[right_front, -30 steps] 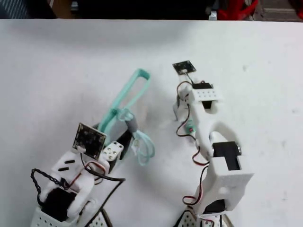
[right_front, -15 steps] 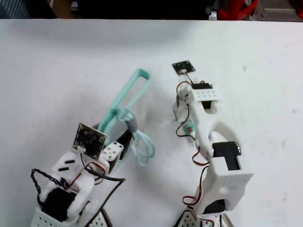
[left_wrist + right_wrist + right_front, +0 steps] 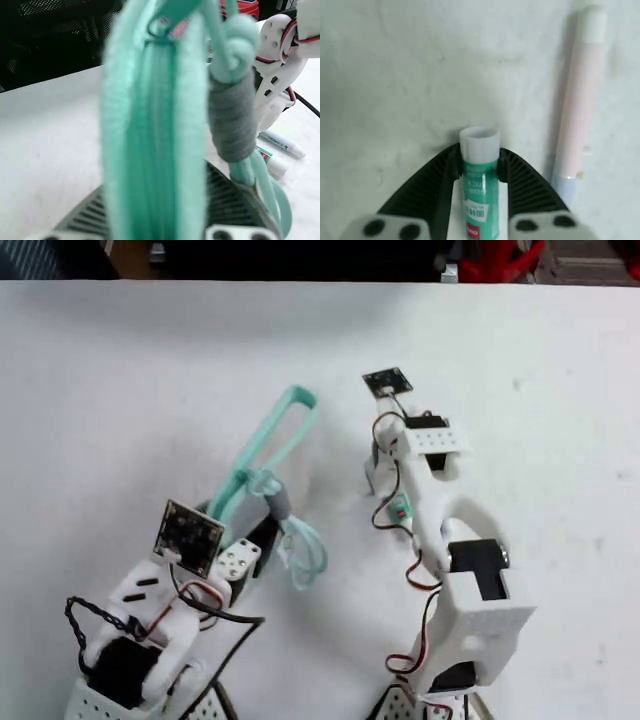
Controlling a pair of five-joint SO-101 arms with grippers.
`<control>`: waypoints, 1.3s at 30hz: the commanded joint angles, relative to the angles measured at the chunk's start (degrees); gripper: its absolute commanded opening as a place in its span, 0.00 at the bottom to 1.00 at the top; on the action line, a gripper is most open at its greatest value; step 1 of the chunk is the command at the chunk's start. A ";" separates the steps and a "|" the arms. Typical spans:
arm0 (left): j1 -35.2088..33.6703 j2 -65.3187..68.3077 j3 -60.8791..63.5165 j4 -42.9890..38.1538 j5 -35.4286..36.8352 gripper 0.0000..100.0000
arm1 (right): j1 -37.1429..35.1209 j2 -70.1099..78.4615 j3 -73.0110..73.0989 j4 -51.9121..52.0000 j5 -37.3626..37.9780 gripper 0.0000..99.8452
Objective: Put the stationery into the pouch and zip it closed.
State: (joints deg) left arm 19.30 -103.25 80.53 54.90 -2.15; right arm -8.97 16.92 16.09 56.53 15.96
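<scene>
Nothing visibly shifted since earlier frames; both arms motionless. Left gripper (image 3: 258, 523) clamped on teal pouch (image 3: 152, 140), standing it on edge, zipper side up, likely so mouth stays reachable. Right gripper (image 3: 479, 155) low on table (image 3: 120, 390), jaws closed around green glue stick (image 3: 480, 195), apparently ready for lifting. Pink pen (image 3: 577, 110) lies just beside it, untouched.

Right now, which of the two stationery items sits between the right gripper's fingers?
The green tube with the white cap, clamped in the right gripper. The pale pink pen lies beside it, not gripped.
</scene>
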 commanded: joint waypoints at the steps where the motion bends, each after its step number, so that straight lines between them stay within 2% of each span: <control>1: -0.31 0.66 -0.18 -1.67 -0.44 0.16 | -1.01 -0.66 -1.14 -1.10 0.26 0.02; 8: 0.04 0.66 -0.18 -1.76 -0.44 0.16 | -1.01 -9.54 2.90 -0.40 0.18 0.02; 16: 0.04 0.66 -0.18 -1.76 -0.44 0.16 | -1.36 -26.33 14.95 -5.76 0.53 0.02; 20: 0.04 0.66 -0.18 -1.76 -0.44 0.16 | -1.45 -30.37 12.57 -0.75 0.62 0.02; 27: 0.04 0.66 -0.18 -1.76 -0.35 0.16 | -1.54 -34.15 -0.88 11.82 0.09 0.02; 34: 0.04 0.66 -0.26 -1.41 -0.35 0.16 | -2.68 -48.22 -2.20 12.88 -10.64 0.02; 39: 0.04 0.66 -0.18 -1.41 -0.35 0.16 | -8.48 -57.01 0.62 12.62 -8.26 0.02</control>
State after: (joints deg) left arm 19.30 -103.25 80.53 54.90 -2.15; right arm -14.59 -34.59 16.79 69.19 6.37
